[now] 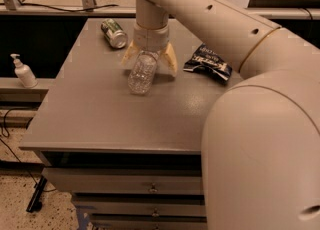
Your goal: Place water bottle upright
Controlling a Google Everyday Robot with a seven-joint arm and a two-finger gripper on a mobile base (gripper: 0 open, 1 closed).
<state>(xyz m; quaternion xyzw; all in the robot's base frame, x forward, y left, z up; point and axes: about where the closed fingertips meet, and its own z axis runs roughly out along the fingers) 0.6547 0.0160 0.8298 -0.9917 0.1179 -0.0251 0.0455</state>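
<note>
A small clear ribbed plastic water bottle (142, 73) lies on its side near the middle of the grey worktop (100, 119), its base pointing toward the camera. The cream-coloured arm's tool (149, 67) hangs directly over the bottle's far end, its two tan fingers (169, 58) spread wide on either side of it. A green metal can (114, 33) lies toppled at the back left, and a crumpled black snack bag (207, 64) lies to the right. A white pump dispenser (23, 72) stands on a ledge beside the worktop.

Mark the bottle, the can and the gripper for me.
Bottle (140, 78): camera view, on its clear ribbed body.
Can (114, 33): camera view, on its green side.
Gripper (148, 66): camera view, midway between its open jaws, astride the bottle.
</note>
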